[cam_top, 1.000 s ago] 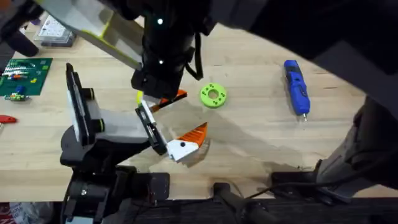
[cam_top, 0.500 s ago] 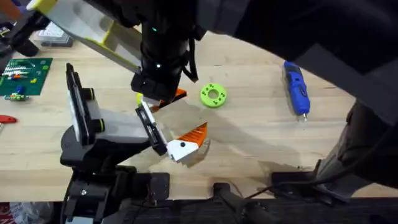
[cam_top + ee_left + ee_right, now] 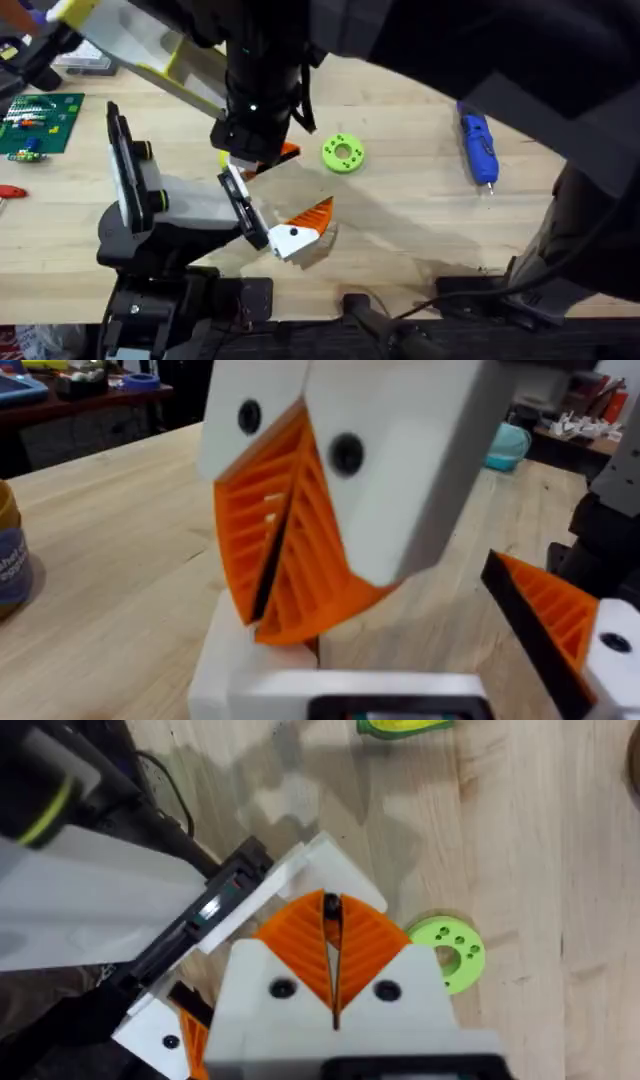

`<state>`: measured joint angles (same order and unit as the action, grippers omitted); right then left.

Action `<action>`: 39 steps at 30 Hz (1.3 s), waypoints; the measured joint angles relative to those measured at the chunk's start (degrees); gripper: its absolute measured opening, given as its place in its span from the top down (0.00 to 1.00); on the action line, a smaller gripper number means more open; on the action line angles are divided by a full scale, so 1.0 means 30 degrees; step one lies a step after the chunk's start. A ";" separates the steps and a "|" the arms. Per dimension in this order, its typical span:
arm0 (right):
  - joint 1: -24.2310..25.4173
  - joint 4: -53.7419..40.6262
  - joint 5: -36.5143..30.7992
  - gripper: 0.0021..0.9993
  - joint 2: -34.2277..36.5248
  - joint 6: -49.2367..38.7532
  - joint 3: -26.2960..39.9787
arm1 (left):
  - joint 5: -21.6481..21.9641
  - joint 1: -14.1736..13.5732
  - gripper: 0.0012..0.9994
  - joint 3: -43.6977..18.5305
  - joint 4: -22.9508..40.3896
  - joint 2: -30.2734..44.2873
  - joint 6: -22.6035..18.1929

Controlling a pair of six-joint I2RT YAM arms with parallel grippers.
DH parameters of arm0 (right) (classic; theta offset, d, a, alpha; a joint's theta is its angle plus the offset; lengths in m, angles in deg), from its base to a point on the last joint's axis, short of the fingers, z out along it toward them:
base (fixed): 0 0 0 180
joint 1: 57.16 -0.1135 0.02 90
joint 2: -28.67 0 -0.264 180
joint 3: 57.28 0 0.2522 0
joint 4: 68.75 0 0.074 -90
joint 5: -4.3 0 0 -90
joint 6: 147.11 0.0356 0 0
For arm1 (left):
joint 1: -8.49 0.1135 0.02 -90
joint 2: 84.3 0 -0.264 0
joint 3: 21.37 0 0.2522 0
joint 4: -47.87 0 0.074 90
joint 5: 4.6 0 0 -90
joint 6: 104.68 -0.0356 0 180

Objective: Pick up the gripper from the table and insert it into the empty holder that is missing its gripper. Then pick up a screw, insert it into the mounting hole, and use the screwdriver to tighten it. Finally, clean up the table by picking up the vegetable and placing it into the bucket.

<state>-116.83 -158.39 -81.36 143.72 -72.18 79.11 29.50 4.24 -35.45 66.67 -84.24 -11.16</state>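
White two-finger right gripper (image 3: 255, 150) with orange ribbed pads hangs over the table's left half, its arm reaching in from about two o'clock. The pads are closed almost face to face, a thin dark seam between them, and they appear to pinch a small dark screw at their tips, over the white blocky base (image 3: 235, 660) of an orange-wedge finger (the exact contact is hidden by the pads themselves).

The black-plated holder on its white-grey housing and black stand (image 3: 238, 200) sits just beside the gripper, at about seven o'clock from it in the overhead view. Its front plates run roughly from eleven to five o'clock. The five o'clock end already carries a mounted orange-and-white finger (image 3: 300, 228), whose wedge points toward two o'clock. The eleven o'clock end has its finger (image 3: 285, 152) set in place too, its orange tip pointing roughly toward three o'clock.

I judge the insertion to turn on setting the screw into the hole of the white base. The right arm is plainly the nearer one; the left gripper is open.
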 joint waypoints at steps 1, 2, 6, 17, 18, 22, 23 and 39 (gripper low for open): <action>-0.0006 -0.0003 0.0000 1.00 0.0007 0.0000 0.0010 | 0.0000 0.0000 0.00 0.0000 0.0000 0.0000 -0.0006; -0.0006 -0.0016 0.0000 1.00 0.0013 0.0000 0.0029 | 0.0000 0.0000 0.00 0.0000 0.0000 0.0000 -0.0007; -0.0006 -0.0022 0.0000 1.00 0.0013 0.0000 0.0042 | 0.0000 0.0000 0.00 0.0000 0.0000 0.0000 -0.0013; -0.0006 -0.0022 -0.0001 1.00 0.0013 0.0000 0.0042 | 0.0000 0.0000 0.00 0.0000 0.0000 -0.0001 -0.0013; -0.0006 -0.0022 -0.0007 1.00 0.0013 0.0000 0.0042 | 0.0000 0.0000 0.00 0.0000 0.0000 -0.0007 -0.0013; -0.0006 -0.0022 0.0000 1.00 0.0013 0.0000 0.0042 | 0.0000 0.0000 0.00 0.0000 -0.0007 0.0000 -0.0013; -0.0006 -0.0022 0.0000 1.00 0.0013 0.0000 0.0042 | 0.0000 0.0000 0.00 0.0000 -0.0001 0.0000 -0.0013; 0.0337 -0.0329 -0.0801 0.00 -0.0042 -0.0138 0.0217 | 0.0028 0.0000 0.00 0.0000 -0.0021 -0.0001 -0.0036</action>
<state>-115.82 -159.38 -83.77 143.59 -72.59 79.76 29.59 4.24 -35.45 66.61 -84.24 -11.26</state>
